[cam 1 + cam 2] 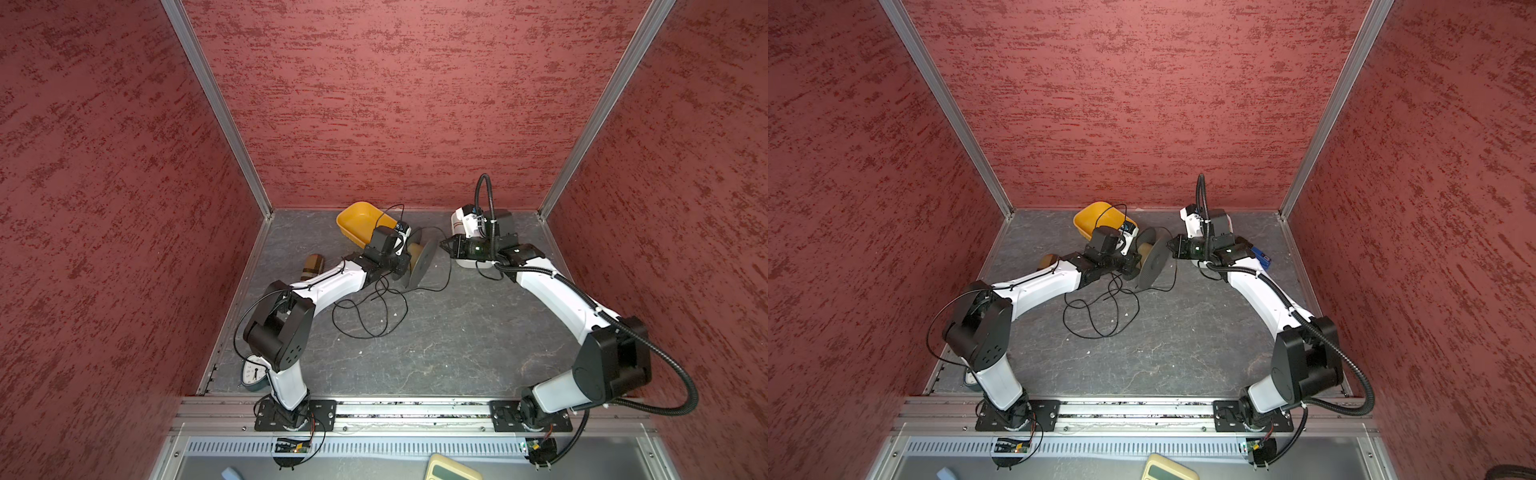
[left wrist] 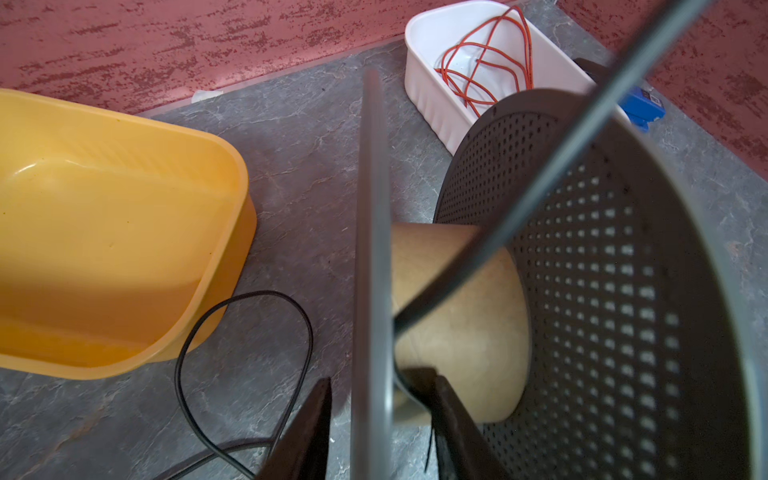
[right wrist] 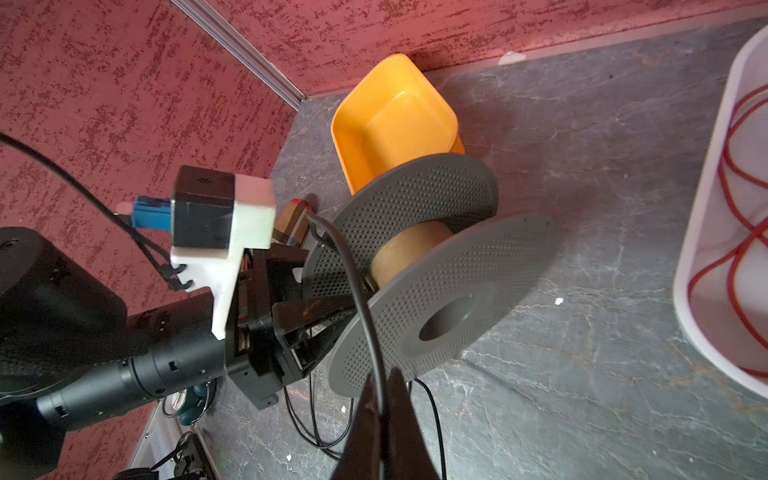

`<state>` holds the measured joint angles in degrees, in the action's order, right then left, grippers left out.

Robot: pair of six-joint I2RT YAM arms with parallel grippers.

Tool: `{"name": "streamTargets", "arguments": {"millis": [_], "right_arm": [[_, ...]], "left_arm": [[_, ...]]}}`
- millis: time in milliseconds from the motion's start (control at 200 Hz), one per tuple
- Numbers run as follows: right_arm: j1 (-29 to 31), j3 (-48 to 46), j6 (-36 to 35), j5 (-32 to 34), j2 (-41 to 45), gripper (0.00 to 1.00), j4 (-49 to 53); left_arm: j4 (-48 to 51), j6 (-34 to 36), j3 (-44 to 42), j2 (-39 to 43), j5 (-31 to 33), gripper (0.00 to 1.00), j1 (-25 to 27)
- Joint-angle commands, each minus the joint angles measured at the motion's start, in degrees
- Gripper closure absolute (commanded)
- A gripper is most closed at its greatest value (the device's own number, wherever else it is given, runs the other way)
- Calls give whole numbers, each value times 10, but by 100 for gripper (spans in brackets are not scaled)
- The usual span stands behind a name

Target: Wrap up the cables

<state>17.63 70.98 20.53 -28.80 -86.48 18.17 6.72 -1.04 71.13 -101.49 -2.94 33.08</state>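
Note:
The grey perforated spool [image 1: 422, 262] [image 1: 1152, 262] with a cardboard core [image 2: 457, 311] stands tilted on its rims at mid-back. My left gripper [image 2: 379, 377] [image 1: 409, 270] is open, its fingers straddling the near flange [image 2: 372, 249] with a gap on each side. The thin black cable [image 3: 353, 282] runs in a slack arch from the spool to my right gripper [image 3: 380, 376] [image 1: 442, 244], which is shut on it just right of the spool. The cable's loose coils [image 1: 365, 337] [image 1: 1096, 337] lie on the floor in front of the spool, and one loop [image 2: 245, 294] lies beside the tub.
A yellow tub [image 1: 357, 220] sits behind the spool near the back wall. A white tray [image 2: 449, 62] holding red wire is under the right arm, with a blue block [image 1: 1260, 255] beside it. A striped brown cylinder [image 1: 311, 268] and a clock [image 1: 253, 372] lie by the left arm.

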Motion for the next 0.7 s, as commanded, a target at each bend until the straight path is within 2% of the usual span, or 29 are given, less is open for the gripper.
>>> {"name": "streamTargets", "arguments": {"millis": [0,431,536,696], "right_arm": [[1,6,-6,5,11,100,-19],[-1,3,-5,3,-7,100,-22],[-3,6,-4,-1,-12,100,-23],[-6,15,-6,-3,-17,100,-19]], "left_arm": [[-27,-18,24,-15,-3,58,-3],[-82,-66,53,-45,-10,55,-18],[-83,-70,76,-65,-6,61,-18],[-91,-69,88,-81,9,85,-16]]}}
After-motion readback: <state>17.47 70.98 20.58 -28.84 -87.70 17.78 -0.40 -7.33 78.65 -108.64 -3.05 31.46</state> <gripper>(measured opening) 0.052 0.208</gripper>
